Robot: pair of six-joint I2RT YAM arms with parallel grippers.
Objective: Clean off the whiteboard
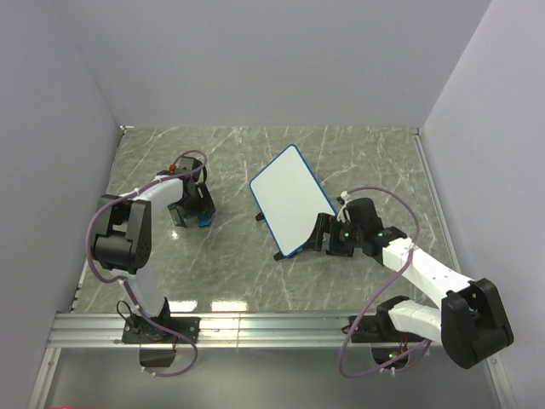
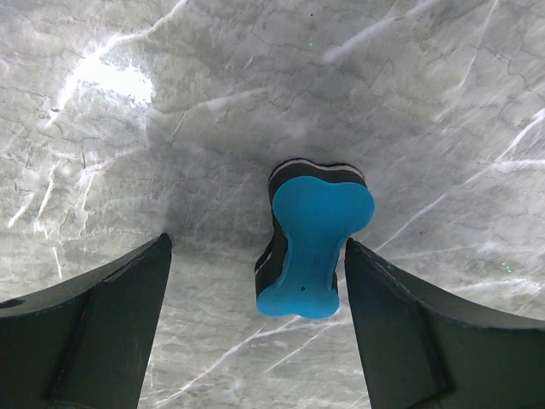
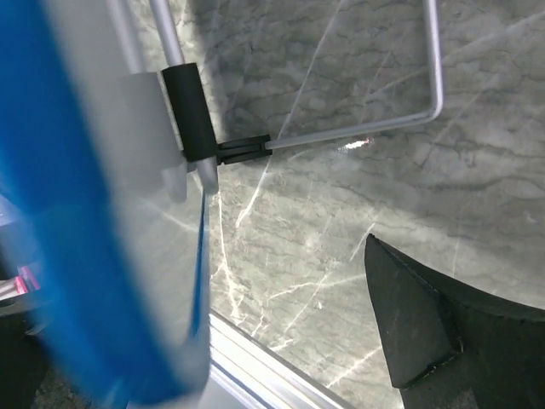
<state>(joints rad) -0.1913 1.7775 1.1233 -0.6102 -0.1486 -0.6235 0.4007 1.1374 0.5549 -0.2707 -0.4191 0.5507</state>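
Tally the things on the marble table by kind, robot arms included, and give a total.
White rectangular blue-rimmed whiteboard: 1
Blue bone-shaped foam eraser: 1
Black-and-white robot arms: 2, left and right
Total: 4

No legible text or markings anywhere

You've got a blue eraser [image 2: 311, 243] lying on the marble table [image 2: 213, 111], right between the tips of the left claw [image 2: 257, 247].
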